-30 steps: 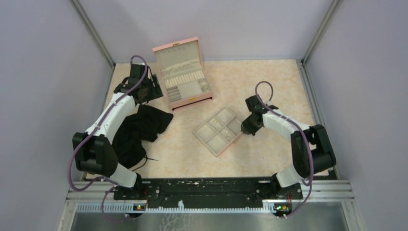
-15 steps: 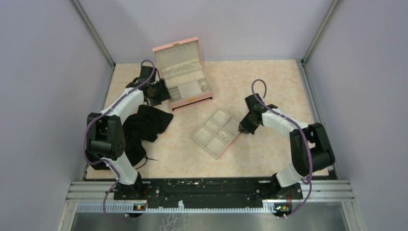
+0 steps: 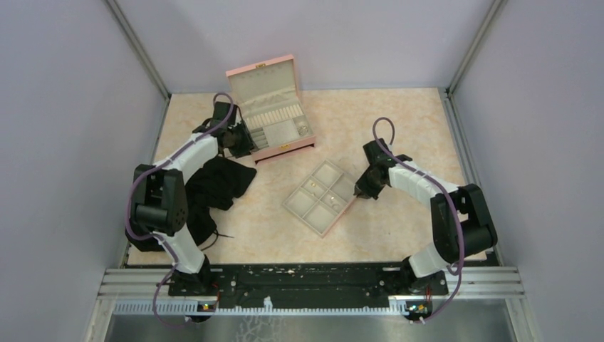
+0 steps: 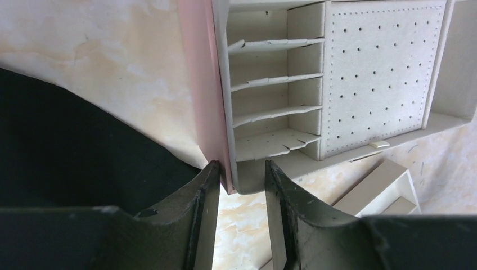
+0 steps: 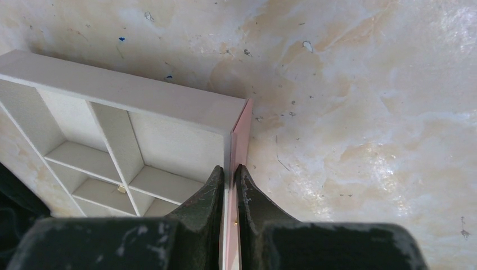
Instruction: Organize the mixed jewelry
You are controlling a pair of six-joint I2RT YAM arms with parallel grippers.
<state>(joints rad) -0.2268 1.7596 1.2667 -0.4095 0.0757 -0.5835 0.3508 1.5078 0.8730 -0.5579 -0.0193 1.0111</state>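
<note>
Landmark: pink hinged cardboard box with cream lining, lid up, at the far side of the peach marbled tabletop.

Left gripper: at the box's near-left corner. Fingers partly spread, one outside the pink side wall and one over the cream inside, with the corner wall between them. Outer finger looks to be in contact with the wall. Cannot tell whether the pair actually clamps it.

Crumpled black cloth: in front of and left of the box, its edge just beside the same corner.

Flat pink-rimmed cream tray with six compartments: in front of and right of the box, apart from it, lying skewed to the box's sides.

Right gripper: on the tray edge facing away from the box. Fingers pressed nearly together, pinching the thin pink rim at a corner.

Mixed jewelry: a few tiny pale metal pieces lie on the floors of tray compartments. Too small to identify.
</note>
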